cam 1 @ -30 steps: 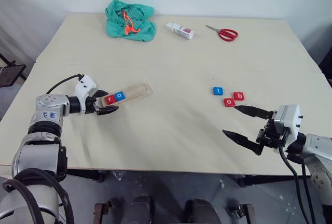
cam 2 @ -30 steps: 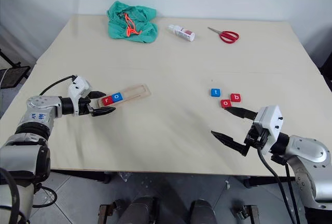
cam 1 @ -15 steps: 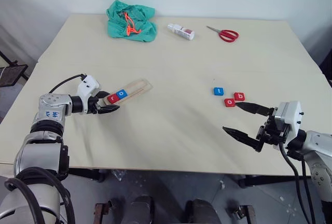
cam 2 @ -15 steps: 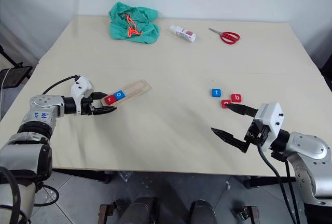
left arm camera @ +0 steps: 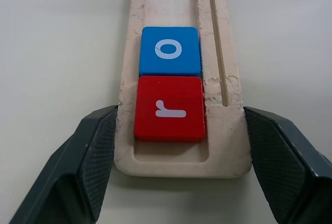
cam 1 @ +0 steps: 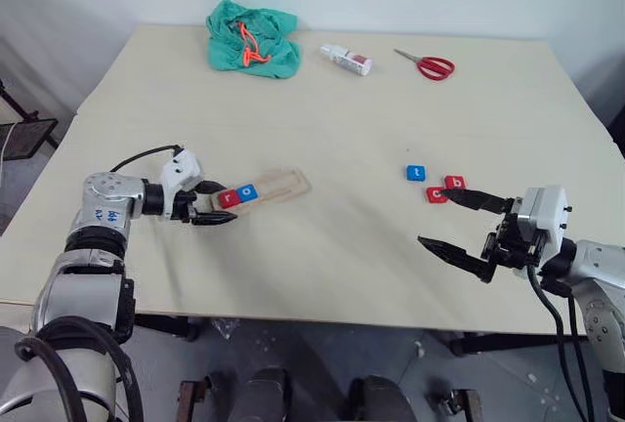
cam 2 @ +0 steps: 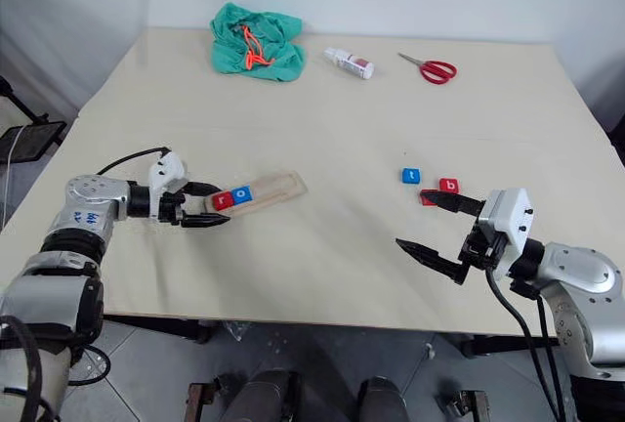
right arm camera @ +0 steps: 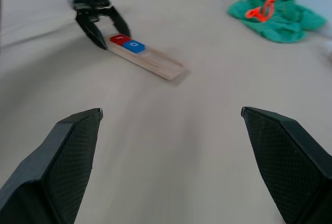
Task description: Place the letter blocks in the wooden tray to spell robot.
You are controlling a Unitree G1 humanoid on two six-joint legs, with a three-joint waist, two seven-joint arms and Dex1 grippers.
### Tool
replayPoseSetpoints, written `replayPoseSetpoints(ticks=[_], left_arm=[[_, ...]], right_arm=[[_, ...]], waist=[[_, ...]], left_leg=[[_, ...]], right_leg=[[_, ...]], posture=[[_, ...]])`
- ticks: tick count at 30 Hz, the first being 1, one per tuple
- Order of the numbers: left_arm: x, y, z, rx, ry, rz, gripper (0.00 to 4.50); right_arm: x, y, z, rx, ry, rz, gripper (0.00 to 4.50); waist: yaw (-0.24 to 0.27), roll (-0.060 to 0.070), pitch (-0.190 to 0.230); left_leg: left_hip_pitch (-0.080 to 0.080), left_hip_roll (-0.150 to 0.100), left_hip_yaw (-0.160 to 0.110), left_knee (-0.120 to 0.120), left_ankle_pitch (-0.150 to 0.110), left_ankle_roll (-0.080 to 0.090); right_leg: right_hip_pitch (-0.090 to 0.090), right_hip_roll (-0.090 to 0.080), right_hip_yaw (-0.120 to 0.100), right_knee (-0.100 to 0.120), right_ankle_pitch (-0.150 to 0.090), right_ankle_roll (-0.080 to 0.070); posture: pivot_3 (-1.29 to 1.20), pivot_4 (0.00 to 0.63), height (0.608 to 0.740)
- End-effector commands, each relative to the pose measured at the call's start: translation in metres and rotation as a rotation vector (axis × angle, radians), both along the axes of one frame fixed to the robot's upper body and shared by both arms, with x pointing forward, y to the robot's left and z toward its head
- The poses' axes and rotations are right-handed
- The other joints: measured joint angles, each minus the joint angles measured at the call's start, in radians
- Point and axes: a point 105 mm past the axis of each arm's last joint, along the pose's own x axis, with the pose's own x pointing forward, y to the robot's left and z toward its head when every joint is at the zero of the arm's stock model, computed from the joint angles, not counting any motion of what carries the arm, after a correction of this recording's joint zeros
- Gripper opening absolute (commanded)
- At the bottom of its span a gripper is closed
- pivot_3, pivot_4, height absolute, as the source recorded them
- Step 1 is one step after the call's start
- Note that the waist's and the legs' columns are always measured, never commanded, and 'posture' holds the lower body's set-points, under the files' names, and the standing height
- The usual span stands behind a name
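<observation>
The wooden tray (cam 1: 283, 185) lies left of the table's middle, with a red r block (cam 1: 229, 197) and a blue o block (cam 1: 249, 190) at its near end. My left gripper (cam 1: 220, 203) is shut on that end, one finger (left arm camera: 98, 146) pressed against each long side. Three loose letter blocks lie on the right: a blue t (cam 1: 417, 173), a red b (cam 1: 454, 183) and a red o (cam 1: 436, 194). My right gripper (cam 1: 435, 217) hovers open just in front of them, holding nothing, its upper fingertip close beside the red o.
A crumpled green cloth with an orange cord (cam 1: 251, 35), a small white bottle (cam 1: 348, 58) and red scissors (cam 1: 427, 64) lie along the table's far side. Bare tabletop spreads between the tray and the loose blocks.
The left gripper has dragged the tray's end rightward and slightly nearer, swinging the tray to a flatter angle. The right gripper has kept still.
</observation>
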Motion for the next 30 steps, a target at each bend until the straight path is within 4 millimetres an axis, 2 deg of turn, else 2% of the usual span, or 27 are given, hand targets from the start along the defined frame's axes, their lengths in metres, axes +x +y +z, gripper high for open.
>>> replayPoseSetpoints(ticks=[1, 9, 12, 16, 21, 25, 30], left_arm=[[-0.006, -0.022, 0.0, 0.019, -0.034, -0.117, 3.4], [-0.015, -0.071, -0.001, 0.004, -0.097, -0.221, 3.4], [-0.028, -0.111, -0.003, -0.025, -0.117, -0.305, 3.4], [-0.037, -0.136, -0.004, -0.038, -0.134, -0.339, 3.4], [-0.044, -0.149, -0.007, -0.034, -0.126, -0.343, 3.4], [-0.054, -0.149, -0.017, 0.041, -0.112, -0.383, 3.4], [-0.065, -0.149, -0.02, 0.058, -0.075, -0.392, 3.4]], right_arm=[[-0.009, -0.004, 0.0, -0.032, 0.026, 0.065, 4.5], [-0.019, -0.009, -0.015, -0.097, 0.109, 0.159, 4.5], [-0.018, -0.012, -0.021, -0.1, 0.126, 0.165, 4.5], [-0.015, -0.013, -0.023, -0.088, 0.118, 0.139, 4.5], [-0.015, -0.012, -0.024, -0.078, 0.115, 0.119, 4.5], [-0.017, -0.014, -0.025, -0.078, 0.114, 0.094, 4.5], [-0.017, -0.015, -0.025, -0.073, 0.109, 0.074, 4.5]], waist=[[0.0, 0.0, 0.0], [-0.001, 0.0, 0.0], [0.001, 0.0, 0.0], [0.002, 0.0, 0.0], [0.001, 0.0, 0.0], [0.002, 0.0, 0.0], [0.002, 0.0, 0.0]], left_leg=[[0.0, 0.0, 0.0, 0.0, 0.0, 0.0], [-0.001, 0.0, 0.0, 0.001, 0.0, 0.0], [-0.001, 0.001, 0.0, 0.001, 0.0, 0.001], [-0.004, 0.001, -0.001, 0.003, 0.0, 0.001], [-0.004, 0.001, 0.0, 0.003, 0.0, 0.001], [-0.004, 0.001, -0.001, 0.003, 0.0, 0.001], [-0.004, 0.001, -0.001, 0.003, 0.0, 0.001]], right_leg=[[0.0, 0.0, 0.0, 0.0, 0.0, 0.0], [0.001, 0.0, 0.0, -0.001, 0.0, 0.0], [0.001, 0.0, 0.0, -0.003, 0.0, 0.0], [0.002, 0.001, 0.0, -0.007, 0.0, 0.0], [0.002, 0.001, 0.0, -0.007, 0.0, 0.0], [0.002, 0.001, 0.0, -0.008, 0.0, 0.0], [0.002, 0.001, 0.001, -0.008, 0.0, 0.0]], posture=[[0.0, 0.15, 0.74], [0.0, 0.15, 0.74], [0.0, 0.15, 0.74], [0.0, 0.15, 0.74], [0.0, 0.15, 0.74], [0.0, 0.15, 0.74], [0.0, 0.15, 0.74]])
